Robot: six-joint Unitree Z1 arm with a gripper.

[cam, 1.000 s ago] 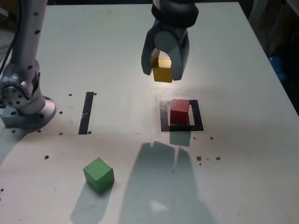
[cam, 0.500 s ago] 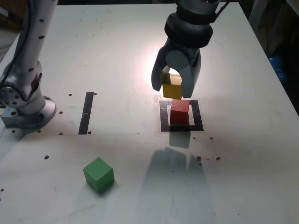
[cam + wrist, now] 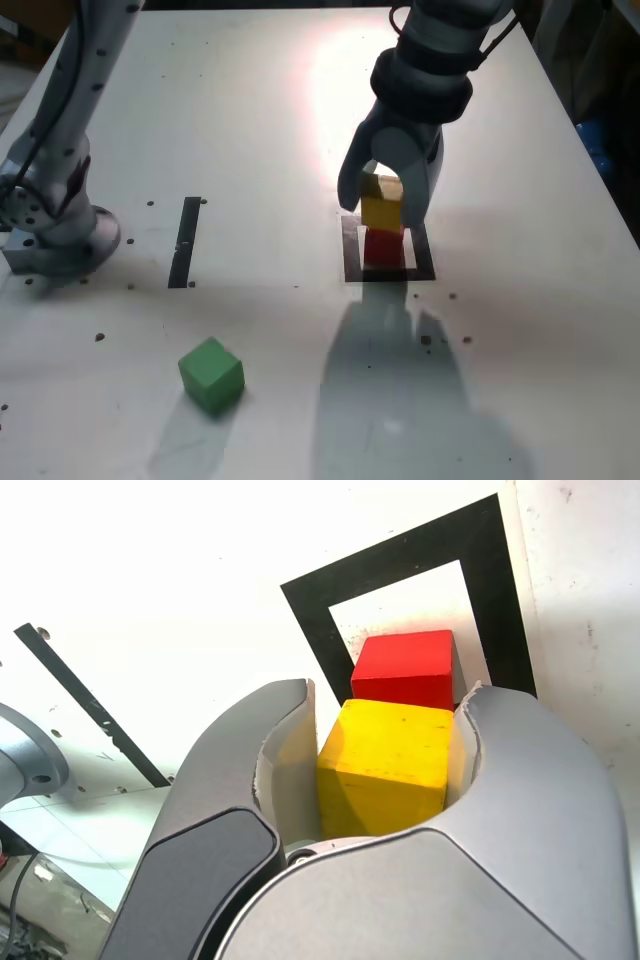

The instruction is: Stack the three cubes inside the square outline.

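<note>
While we look at the square outline [image 3: 425,252], the pincer [image 3: 390,195] is above it | we see its jaws pinching the yellow cube [image 3: 381,212] | the red cube [image 3: 383,249] is inside the outline | the green cube [image 3: 211,374] is outside it

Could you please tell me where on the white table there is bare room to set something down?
In the exterior view, bare table lies between the black strip and the square outline, and right of the outline. It is crowded at the outline, where the gripper holds the yellow cube above the red cube.
</note>
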